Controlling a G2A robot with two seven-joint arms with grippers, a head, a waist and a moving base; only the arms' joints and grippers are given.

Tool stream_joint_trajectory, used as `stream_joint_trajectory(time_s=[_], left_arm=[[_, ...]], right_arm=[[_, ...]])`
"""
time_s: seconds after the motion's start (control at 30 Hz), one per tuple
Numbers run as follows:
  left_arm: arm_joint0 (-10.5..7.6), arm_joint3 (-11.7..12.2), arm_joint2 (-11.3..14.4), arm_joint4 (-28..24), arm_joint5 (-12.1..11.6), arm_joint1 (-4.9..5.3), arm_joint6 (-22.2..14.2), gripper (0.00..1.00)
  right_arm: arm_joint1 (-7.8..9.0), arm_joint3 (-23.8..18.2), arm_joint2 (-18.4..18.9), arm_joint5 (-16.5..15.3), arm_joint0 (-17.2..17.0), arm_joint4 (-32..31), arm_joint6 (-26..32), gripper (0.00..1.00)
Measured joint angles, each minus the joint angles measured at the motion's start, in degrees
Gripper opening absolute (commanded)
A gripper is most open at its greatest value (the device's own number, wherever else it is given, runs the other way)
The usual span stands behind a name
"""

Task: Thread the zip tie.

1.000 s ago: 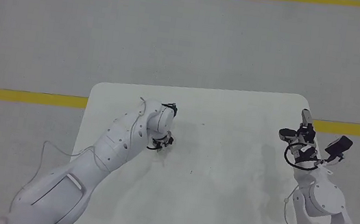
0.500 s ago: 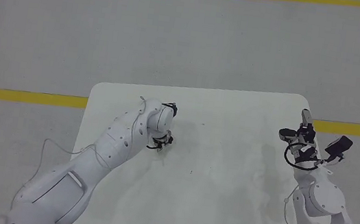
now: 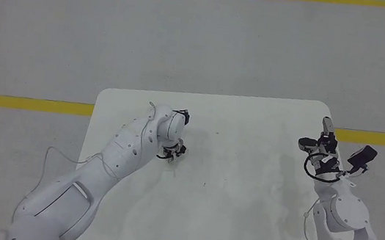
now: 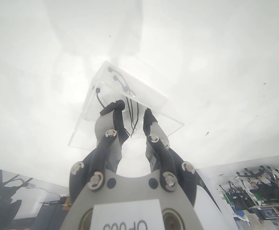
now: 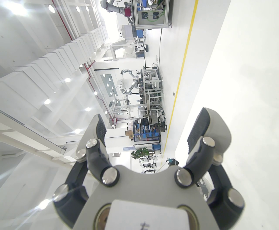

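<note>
Several black zip ties lie in a shallow clear tray on the white table. My left gripper is down in the tray, open, with its black fingertips on either side of a few zip tie tails; whether they touch is unclear. From above, the left gripper sits at the table's back left. My right gripper is open and holds nothing, raised at the table's right edge and pointing away from the table toward the room.
The table's far edge lies well beyond the tray. Yellow floor lines run behind the table. Racks and machines stand far off in the room.
</note>
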Motion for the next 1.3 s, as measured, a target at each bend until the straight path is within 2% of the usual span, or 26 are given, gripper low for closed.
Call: stream_joint_trajectory(time_s=[0.27,0.6,0.9,1.3], left_arm=[[-0.43,0.9,0.3,-0.9,-0.4,-0.11,0.6,0.14],[-0.14,-0.7,0.3,-0.6,0.1,0.43,0.4,0.14],[0.16,-1.8,0.0,-0.1,0.4,1.01,0.2,0.08],[-0.06,-0.7,0.4,-1.2,-0.3,1.06,0.5,0.08]], right_arm=[[0.00,0.0,0.0,0.0,0.0,0.0,0.0,1.00],[0.00,0.0,0.0,0.0,0.0,0.0,0.0,1.00],[0.00,0.0,0.0,0.0,0.0,0.0,0.0,1.00],[0.00,0.0,0.0,0.0,0.0,0.0,0.0,1.00]])
